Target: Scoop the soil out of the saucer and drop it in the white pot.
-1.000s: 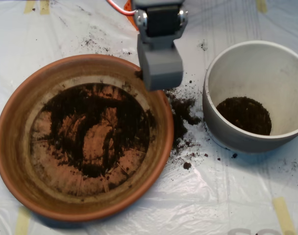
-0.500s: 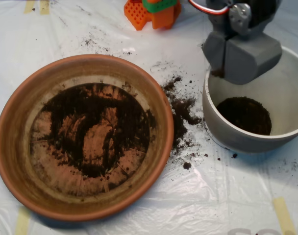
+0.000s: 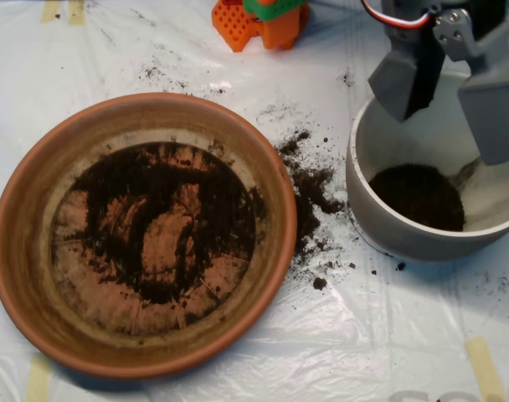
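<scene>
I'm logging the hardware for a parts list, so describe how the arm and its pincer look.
The pincer is a matte grey plastic clamshell, two blocky, wedge-shaped halves hinged at the top. Above it sits a dark block with silvery screw mounts, and a red and white cable loops across it. Behind, the arm base shows bright orange plastic with a grid of holes and a green part on top.

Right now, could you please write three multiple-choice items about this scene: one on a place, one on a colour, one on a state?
1. Where does the grey clamshell tool hang?
A. over the white round pot
B. over the terracotta saucer
C. over the yellow tape

2. What colour is the block at the top edge?
A. blue
B. orange and green
C. black

3. How does the tool stand?
A. shut
B. open
C. lying flat

Answers: 1 A, its two halves sit above the pot's rim. 2 B, orange body, green top. 3 B, the halves are spread apart above the dark soil.
</scene>
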